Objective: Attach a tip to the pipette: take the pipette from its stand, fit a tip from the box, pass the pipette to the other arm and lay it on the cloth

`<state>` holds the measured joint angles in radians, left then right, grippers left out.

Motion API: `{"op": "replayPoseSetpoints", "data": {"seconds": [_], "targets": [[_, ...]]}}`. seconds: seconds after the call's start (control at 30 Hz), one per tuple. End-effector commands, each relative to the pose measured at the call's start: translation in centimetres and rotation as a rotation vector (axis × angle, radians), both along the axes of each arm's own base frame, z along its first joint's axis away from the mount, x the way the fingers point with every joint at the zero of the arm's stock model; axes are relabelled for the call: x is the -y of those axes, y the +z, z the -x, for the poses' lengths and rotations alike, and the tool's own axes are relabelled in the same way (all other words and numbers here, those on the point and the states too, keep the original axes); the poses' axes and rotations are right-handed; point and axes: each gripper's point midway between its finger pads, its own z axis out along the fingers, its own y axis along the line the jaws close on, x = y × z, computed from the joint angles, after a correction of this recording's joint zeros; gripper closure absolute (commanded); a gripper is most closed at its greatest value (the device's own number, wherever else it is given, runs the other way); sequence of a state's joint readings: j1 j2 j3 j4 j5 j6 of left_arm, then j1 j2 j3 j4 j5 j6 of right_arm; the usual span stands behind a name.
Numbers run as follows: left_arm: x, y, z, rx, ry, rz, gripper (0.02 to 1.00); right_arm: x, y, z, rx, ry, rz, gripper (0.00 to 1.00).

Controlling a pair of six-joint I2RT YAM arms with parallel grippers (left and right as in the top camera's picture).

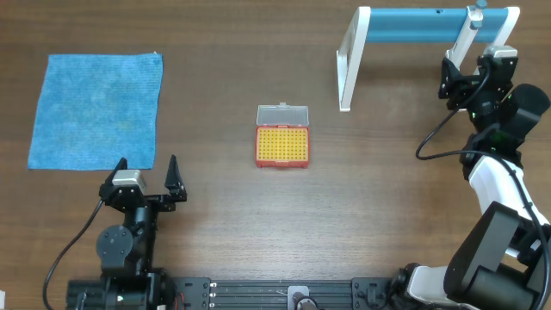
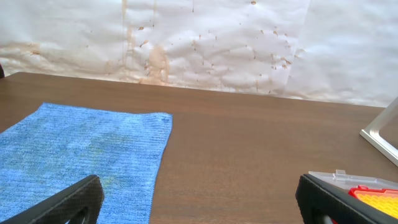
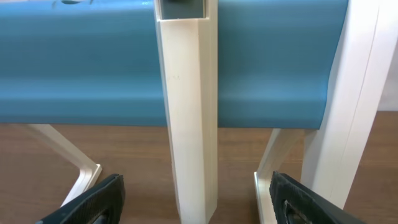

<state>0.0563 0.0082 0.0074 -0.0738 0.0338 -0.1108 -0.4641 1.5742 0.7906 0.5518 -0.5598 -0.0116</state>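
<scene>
Jaws spread wide on the right gripper [image 3: 193, 202], one to each side of the pipette [image 3: 186, 112]. Its white body hangs upright between them, with neither finger touching it (as far as the wrist view lets me judge). The pipette sits on its stand [image 3: 74, 68], hooked over the blue bar just beyond the fingers. By my reading nothing is done yet: the grasp, the lift off the stand, the tip, the handover and the laying down are all left. The tip box [image 1: 282, 146], lid open and yellow tips showing, lies well apart from these jaws, between the two arms. The left gripper [image 1: 146, 170] is likewise released and holds nothing, with the blue cloth [image 1: 95, 112] just beside and ahead of it.
</scene>
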Motion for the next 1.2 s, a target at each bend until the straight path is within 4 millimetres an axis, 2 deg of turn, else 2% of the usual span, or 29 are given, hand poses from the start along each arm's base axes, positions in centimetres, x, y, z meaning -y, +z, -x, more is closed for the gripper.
{"op": "replayPoseSetpoints", "data": {"seconds": [0.03,0.37,0.53,0.7,0.97,1.03,1.2], "targets": [[0.2,-0.1,0.0,-0.002,-0.01,0.009,0.023,0.3,0.4,-0.8,0.013,-0.017,-0.005,0.229],[0.2,-0.1,0.0,-0.003,-0.01,0.01,0.02,0.3,-0.1,-3.3,0.024,0.006,0.001,0.235],[0.2,-0.1,0.0,-0.002,-0.01,0.01,0.023,-0.2,-0.2,-4.0,0.026,0.017,0.003,0.4],[0.2,-0.1,0.0,-0.002,-0.01,0.01,0.023,-0.2,-0.2,-4.0,0.026,0.017,0.003,0.516],[0.2,-0.1,0.0,-0.003,-0.01,0.01,0.023,-0.2,-0.2,-3.9,0.026,0.017,0.002,0.641],[0.2,-0.1,0.0,-0.002,-0.01,0.01,0.023,-0.2,-0.2,-4.0,0.026,0.017,0.003,0.711],[0.2,-0.1,0.0,-0.003,-0.01,0.01,0.023,-0.2,-0.2,-4.0,0.026,0.017,0.003,0.75]]}}
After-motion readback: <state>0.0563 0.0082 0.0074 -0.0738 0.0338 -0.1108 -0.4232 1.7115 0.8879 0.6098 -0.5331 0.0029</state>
